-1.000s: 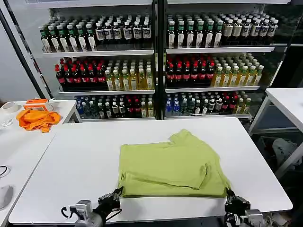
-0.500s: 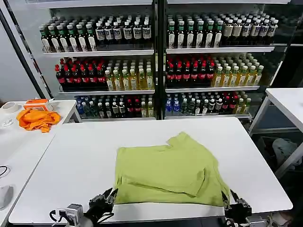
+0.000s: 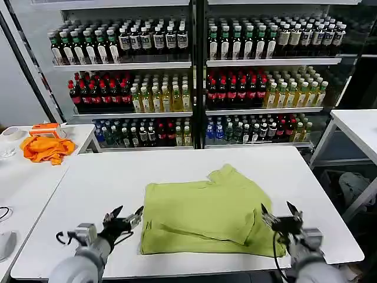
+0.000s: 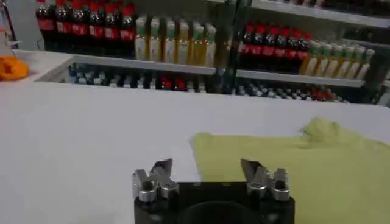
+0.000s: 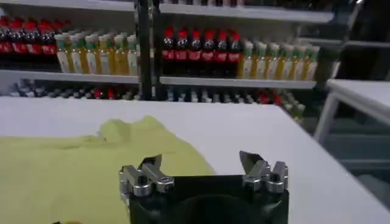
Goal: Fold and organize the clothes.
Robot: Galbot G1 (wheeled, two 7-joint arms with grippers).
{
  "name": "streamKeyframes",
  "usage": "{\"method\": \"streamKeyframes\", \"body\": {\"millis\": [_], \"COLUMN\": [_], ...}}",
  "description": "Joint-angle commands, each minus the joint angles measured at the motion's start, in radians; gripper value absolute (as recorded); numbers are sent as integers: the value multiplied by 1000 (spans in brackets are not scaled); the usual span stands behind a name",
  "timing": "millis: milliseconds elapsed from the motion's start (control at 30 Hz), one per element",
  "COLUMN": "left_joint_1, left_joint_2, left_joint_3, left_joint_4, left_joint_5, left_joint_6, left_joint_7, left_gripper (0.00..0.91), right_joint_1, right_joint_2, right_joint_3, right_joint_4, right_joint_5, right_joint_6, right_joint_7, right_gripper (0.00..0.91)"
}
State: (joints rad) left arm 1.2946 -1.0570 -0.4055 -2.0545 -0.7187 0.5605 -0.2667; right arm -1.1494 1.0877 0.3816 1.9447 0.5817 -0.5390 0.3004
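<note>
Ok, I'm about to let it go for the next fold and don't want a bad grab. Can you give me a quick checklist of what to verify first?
1. Left pincer open and empty: ok.
2. Right pincer open and empty: ok.
3. T-shirt lying flat on the table, partly folded: ok.
4. Left pincer beside the shirt's left edge, not on the cloth: ok.
5. Right pincer over the shirt's right edge; whether it touches the cloth: cannot tell.
6. Orange cloth apart on the side table, out of the way: ok.
</note>
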Motion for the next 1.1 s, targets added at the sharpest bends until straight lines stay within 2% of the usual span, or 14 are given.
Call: {"method": "streamKeyframes", "body": {"millis": [33,267,533,733,933,967,1033,1067,1100], "left_joint_1": [-440,-544,-567,-542,-490,-483,-468,-461,-457], "left_joint_2": [14,-33,-83,-74,-55,-53,-49,-46,-45], "left_joint_3": [235,324,367,365,348,345,341,341,342], "left_joint_4": [365,500,568,560,520,516,511,509,509], "left_joint_5": [-42,4,67,69,60,58,57,57,56], "left_joint_6": [15,14,15,16,16,16,16,16,16], "left_joint_7": [-40,-41,-36,-35,-31,-30,-25,-20,-18], "left_gripper": [907,907,907,907,907,907,907,312,181], "right_joint_1": [407,524,634,664,650,646,637,633,631], "right_joint_2": [11,63,149,196,214,215,216,218,219], "right_joint_3": [-178,-236,-281,-295,-310,-314,-320,-320,-320], "right_joint_4": [-329,-526,-734,-816,-807,-804,-799,-799,-798], "right_joint_5": [103,109,95,71,67,65,58,56,55], "right_joint_6": [-39,-39,-36,-34,-38,-38,-38,-38,-38], "right_joint_7": [28,9,-13,-28,-36,-37,-43,-44,-45], "right_gripper": [907,907,907,907,907,867,665,353,191]}}
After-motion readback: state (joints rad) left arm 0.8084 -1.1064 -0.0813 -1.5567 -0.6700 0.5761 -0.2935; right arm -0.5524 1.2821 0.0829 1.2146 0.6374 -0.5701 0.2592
